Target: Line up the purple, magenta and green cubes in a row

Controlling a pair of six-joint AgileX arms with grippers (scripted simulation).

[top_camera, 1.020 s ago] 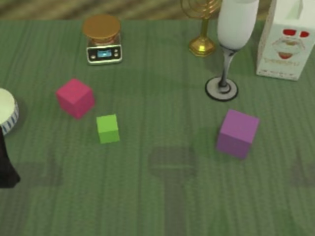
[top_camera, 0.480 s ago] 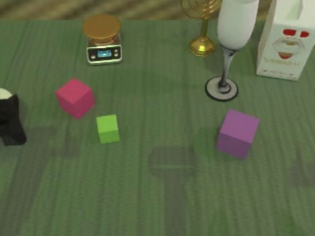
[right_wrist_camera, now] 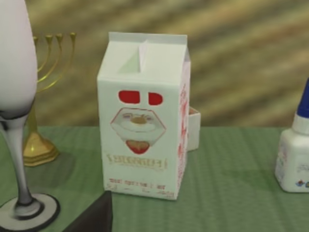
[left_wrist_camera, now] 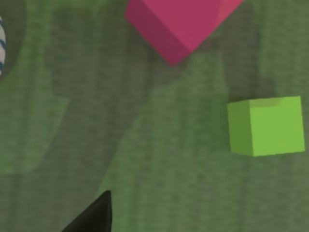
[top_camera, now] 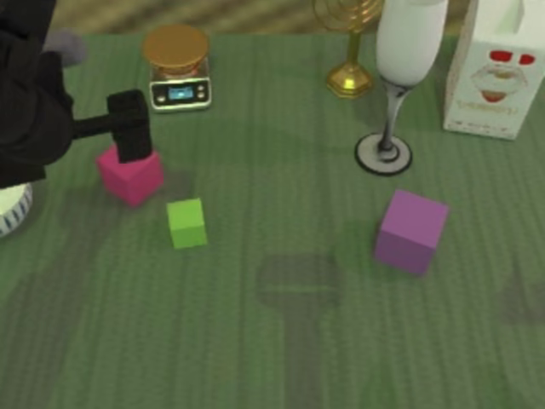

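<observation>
No readable text — the milk carton (right_wrist_camera: pixel 143 118) label seems gold lettering, illegible.

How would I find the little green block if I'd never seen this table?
Start at the kitchen scale with the round brown top, at the table's far left. Come toward the near edge past the pink cube, where the left gripper hovers. The green cube sits just beyond it, the smallest of the three and lime-coloured.

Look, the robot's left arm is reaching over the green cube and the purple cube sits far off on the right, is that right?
Not quite. In the top view the left gripper is over the magenta cube, not the green cube, which sits beside it untouched. The purple cube is indeed far off on the right.
</observation>
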